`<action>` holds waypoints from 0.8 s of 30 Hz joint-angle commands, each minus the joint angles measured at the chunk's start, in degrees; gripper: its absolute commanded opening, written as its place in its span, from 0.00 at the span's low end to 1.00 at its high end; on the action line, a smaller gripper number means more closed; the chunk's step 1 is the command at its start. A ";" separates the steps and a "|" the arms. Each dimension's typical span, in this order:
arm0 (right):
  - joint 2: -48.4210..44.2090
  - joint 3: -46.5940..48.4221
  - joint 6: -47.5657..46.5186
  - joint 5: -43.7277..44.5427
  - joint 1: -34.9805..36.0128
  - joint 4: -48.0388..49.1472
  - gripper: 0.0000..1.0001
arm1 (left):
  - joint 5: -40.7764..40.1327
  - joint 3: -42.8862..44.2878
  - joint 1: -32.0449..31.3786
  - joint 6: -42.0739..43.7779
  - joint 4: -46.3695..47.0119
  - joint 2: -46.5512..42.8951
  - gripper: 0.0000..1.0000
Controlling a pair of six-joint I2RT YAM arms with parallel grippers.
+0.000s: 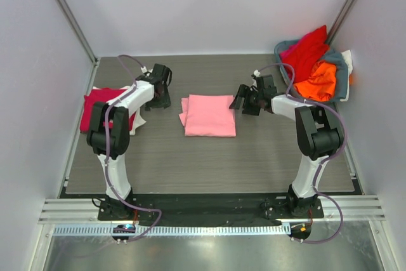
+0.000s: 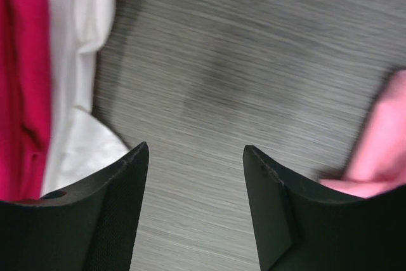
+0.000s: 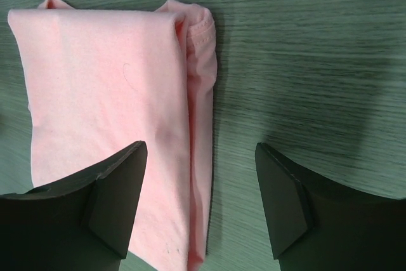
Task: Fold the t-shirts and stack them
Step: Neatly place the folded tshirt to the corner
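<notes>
Beside pink t-shirt (image 1: 209, 115) | left arm (image 1: 120, 115), right arm (image 1: 311, 125) lean inward | jaws parted

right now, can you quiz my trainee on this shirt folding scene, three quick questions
1. True or false: the light pink t-shirt lies folded on the table between the two arms.
2. Where are the red t-shirt and the orange t-shirt? A) heaped in the grey-blue basket at the far right; B) stacked on the pink one; C) clamped in a gripper.
3. What do the left gripper and the right gripper hold?
Key: 1 true. 2 A. 3 nothing; both are open and empty.
</notes>
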 commanded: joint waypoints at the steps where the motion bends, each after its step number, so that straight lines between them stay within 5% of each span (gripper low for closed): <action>1: -0.21 1.91 0.49 -0.79 -0.05 2.56 0.75 | -9.17 3.00 0.14 2.31 -6.51 1.80 0.62; 19: -0.56 0.86 2.15 -2.02 0.04 3.70 0.73 | -12.78 -4.55 0.66 -1.38 -10.91 2.95 0.63; 24: -1.27 -0.02 2.51 -2.46 0.04 4.31 0.73 | -12.96 -4.82 2.60 -1.21 -11.26 3.83 0.52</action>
